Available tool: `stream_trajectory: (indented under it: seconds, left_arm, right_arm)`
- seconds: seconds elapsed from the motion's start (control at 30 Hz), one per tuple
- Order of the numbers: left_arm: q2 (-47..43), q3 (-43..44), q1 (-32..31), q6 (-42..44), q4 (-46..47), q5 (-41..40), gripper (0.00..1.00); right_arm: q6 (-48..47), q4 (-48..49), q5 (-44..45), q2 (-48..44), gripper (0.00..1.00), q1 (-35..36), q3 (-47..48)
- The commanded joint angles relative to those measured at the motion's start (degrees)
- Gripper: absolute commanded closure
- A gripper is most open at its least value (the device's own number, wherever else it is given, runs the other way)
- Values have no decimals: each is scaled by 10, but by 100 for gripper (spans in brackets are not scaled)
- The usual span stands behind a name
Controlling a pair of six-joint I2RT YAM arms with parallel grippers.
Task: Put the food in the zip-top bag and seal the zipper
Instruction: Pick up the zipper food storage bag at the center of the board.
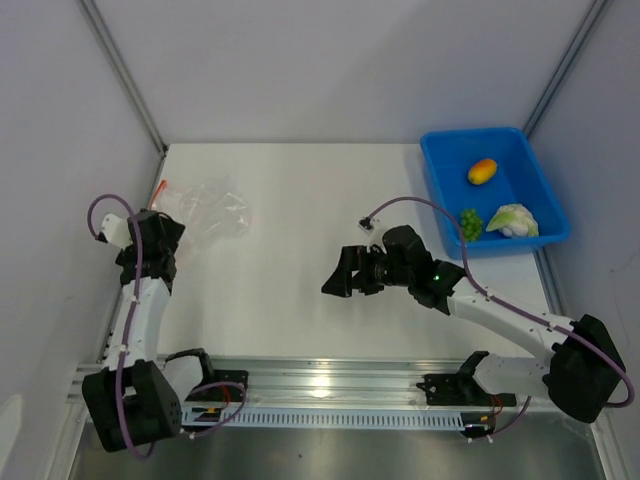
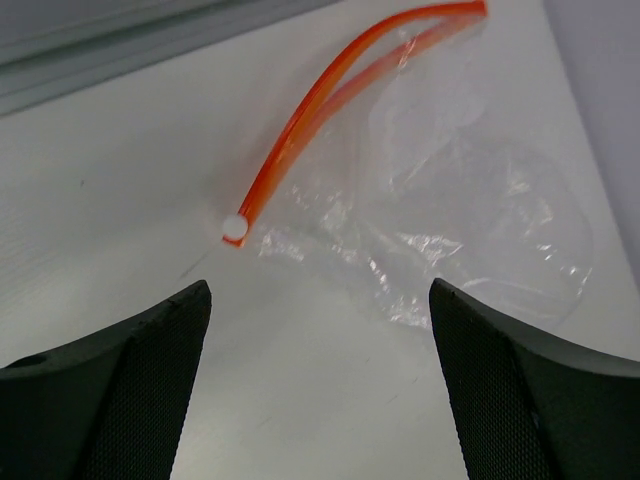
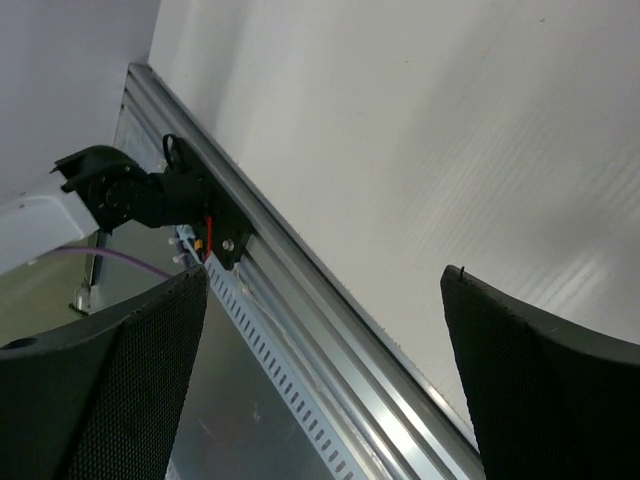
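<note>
Left claw hangs spread wide at the far left edge of the counter, holding nothing; its wrist view shows both dark fingers low in the picture with bare counter between them. The clear, crinkled zip-top bag lies flat just beyond them, not touched. That close view shows the bag most plainly. The orange-red zipper runs slantwise along the mouth, its two strands part into a narrow loop, and a small white slider sits at the nearer end. From above the zipper is no more than a short orange fleck by the wall. Near the middle of the counter the right claw hovers with its fingers also spread and empty, well apart from the bag and from the food. Its own camera shows neither of these. It shows the metal rail at the near edge and a black bracket with a purple cable. At the far right, seen only from above, the blue tray holds all the food: the orange-yellow fruit towards the back, the green cluster and the cauliflower side by side at the front.
</note>
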Motion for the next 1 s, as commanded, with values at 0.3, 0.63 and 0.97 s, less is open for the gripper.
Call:
stream_trajectory:
  seconds: [0.3,0.63,0.97]
  left_arm:
    - [219,41,195,112,359,316,2]
    - [328,62,202,82,421,406,0]
    - [371,78,202,79,413,432,1]
  right_arm:
    - [-8,8,-71,-108,1,-5,-44]
    - [-44,-34,-127,-138,1,-98,-44]
    - [-57,-51,-156,-146,1,-149,-63]
